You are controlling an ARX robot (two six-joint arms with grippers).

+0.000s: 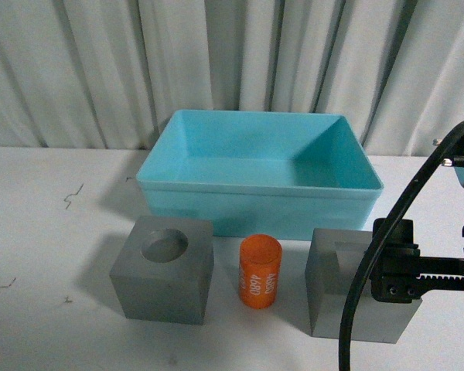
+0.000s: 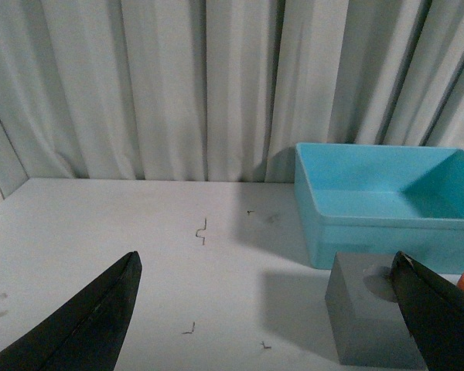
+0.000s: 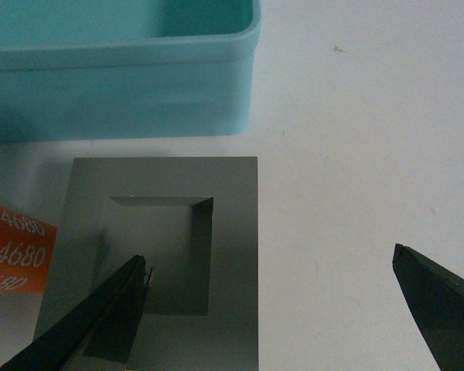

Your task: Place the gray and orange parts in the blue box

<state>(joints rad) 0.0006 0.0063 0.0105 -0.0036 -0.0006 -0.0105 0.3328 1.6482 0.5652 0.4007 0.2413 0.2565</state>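
The blue box (image 1: pixel 255 205) stands empty at the back middle of the table. In front of it, in a row, are a gray cube with a round recess (image 1: pixel 164 270), the orange cylinder (image 1: pixel 260 272) with white digits, and a gray cube with a rectangular slot (image 1: pixel 336 282). My right gripper (image 1: pixel 394 267) is open and empty above the slot cube (image 3: pixel 236 255); one finger (image 3: pixel 100 325) hangs over the slot, the other is beyond the cube's outer side. My left gripper (image 2: pixel 264 263) is open and empty, left of the round-recess cube (image 2: pixel 367 325); it is out of the front view.
A white curtain hangs behind the table. Small wire scraps (image 1: pixel 73 195) lie on the white tabletop at the left. The box also shows in the left wrist view (image 2: pixel 371 224) and the right wrist view (image 3: pixel 116 100). A black cable (image 1: pixel 387 224) loops by the right arm.
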